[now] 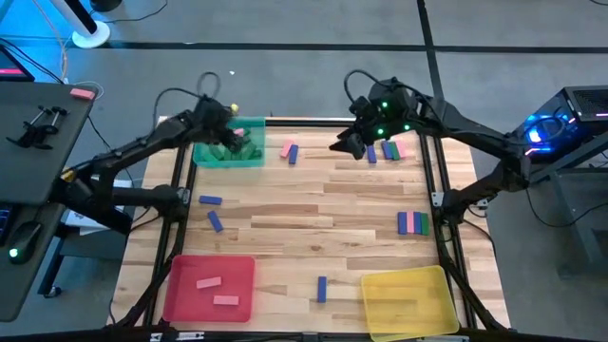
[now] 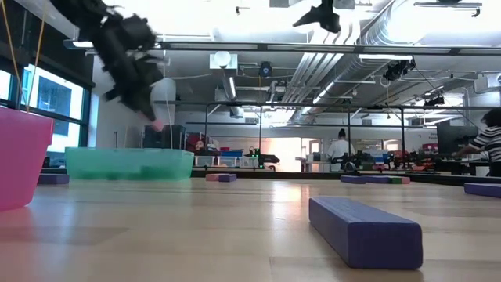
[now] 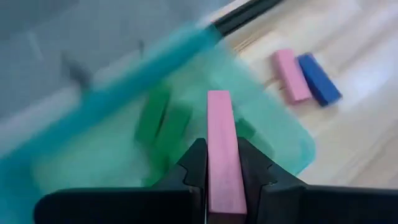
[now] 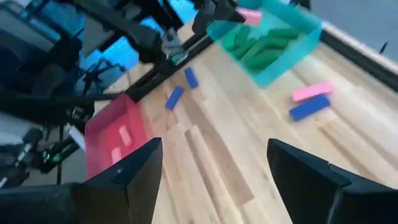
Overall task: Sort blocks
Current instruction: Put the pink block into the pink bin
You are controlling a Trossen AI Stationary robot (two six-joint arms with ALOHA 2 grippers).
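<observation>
Many small flat bars in pink, blue and green lie over the wooden table (image 1: 304, 223). One pink block (image 3: 222, 155) sits clamped lengthwise between the left gripper's (image 3: 222, 180) fingers, held above the green tray (image 1: 204, 155) at the far left corner, where several green blocks (image 3: 163, 121) already lie. The right gripper (image 4: 214, 165) hangs over the far right part of the table with its fingers spread wide and nothing between them.

From above I count two pink blocks (image 1: 217, 291) in the red tray (image 1: 180, 271), a lone blue block (image 1: 322, 289) beside the yellow tray (image 1: 380, 309), two blue ones (image 1: 213, 211) at the left, and a tight blue, pink and green row (image 1: 412, 223) at the right. That overhead view shows the held bar small at the fingertips; only the left wrist view shows the grip plainly. A pink and blue pair (image 3: 305, 76) lies just beyond the green tray. At table height the blue block (image 2: 364, 229) looms large in front, and people show far back in the room.
</observation>
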